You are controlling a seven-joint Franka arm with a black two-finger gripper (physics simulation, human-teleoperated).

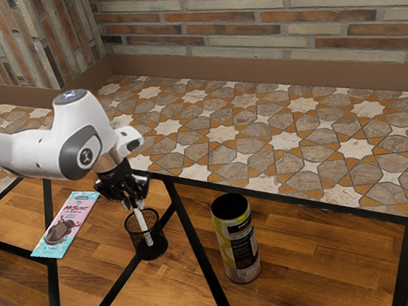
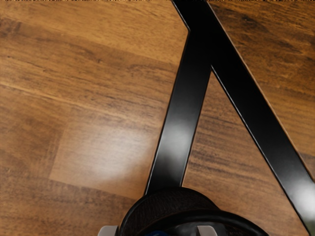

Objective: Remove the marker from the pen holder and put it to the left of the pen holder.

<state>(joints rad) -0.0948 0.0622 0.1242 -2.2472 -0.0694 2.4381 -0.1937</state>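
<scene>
Canister (image 1: pixel 232 256) nearest, at right, my gripper (image 1: pixel 138 203), fingers (image 2: pixel 207 230) parted, straddles the marker (image 1: pixel 144 225) in the pen holder (image 1: pixel 159 247) for grasping; next, squeeze and lift.

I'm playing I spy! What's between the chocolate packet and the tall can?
The pen holder, with the white marker in it, and a black table strip. The exterior view shows that.

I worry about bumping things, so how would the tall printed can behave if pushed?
The tall can would probably tip if pushed near its top, being narrow for its height. Once down, its round sides would likely let it roll.
</scene>
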